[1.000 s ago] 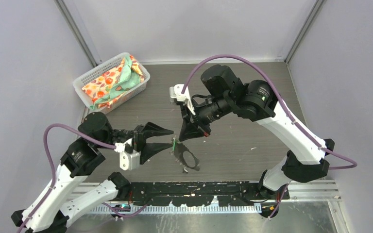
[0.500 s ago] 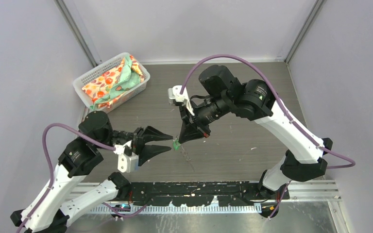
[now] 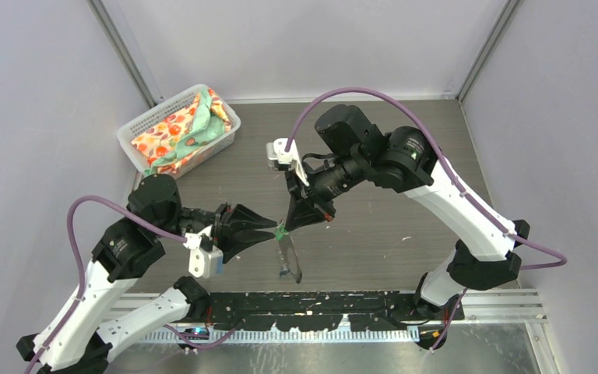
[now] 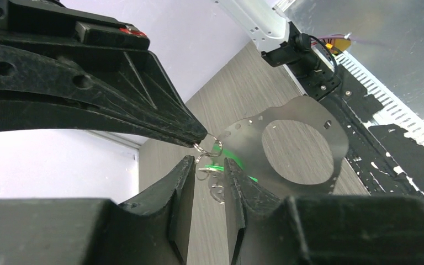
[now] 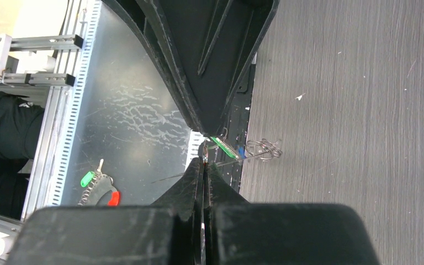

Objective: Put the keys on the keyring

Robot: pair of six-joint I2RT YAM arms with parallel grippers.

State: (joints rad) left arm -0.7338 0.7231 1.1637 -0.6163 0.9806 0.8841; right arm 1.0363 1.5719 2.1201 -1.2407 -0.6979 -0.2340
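Surface: dark wood-grain surface (image 3: 405, 156) between pale grey walls, with a black strip along its near edge.
Right gripper: the right gripper (image 3: 290, 224) points down over the middle of the surface. Its fingers are pressed together, pinching the top of the keyring bunch at the small wire rings (image 5: 265, 149).
Keyring: the keyring (image 3: 286, 261) hangs off the surface from the right gripper's tip. From above it shows nearly edge-on. In the left wrist view it is a thin grey loop with a wide round opening and small dots along its edge.
Keys: the green key (image 3: 280, 231) sits right at the right gripper's tip. The blue key (image 5: 242, 153) lies just beside it, between the green one and the small wire rings.
Left gripper: the left gripper (image 3: 271, 232) reaches in from the left with its fingers a narrow gap apart. The small wire rings sit in that gap, but I cannot tell whether the fingers touch them.
Background: a white mesh basket (image 3: 136, 125) holding patterned cloth (image 3: 179, 128) stands at the far left, well apart from both grippers.
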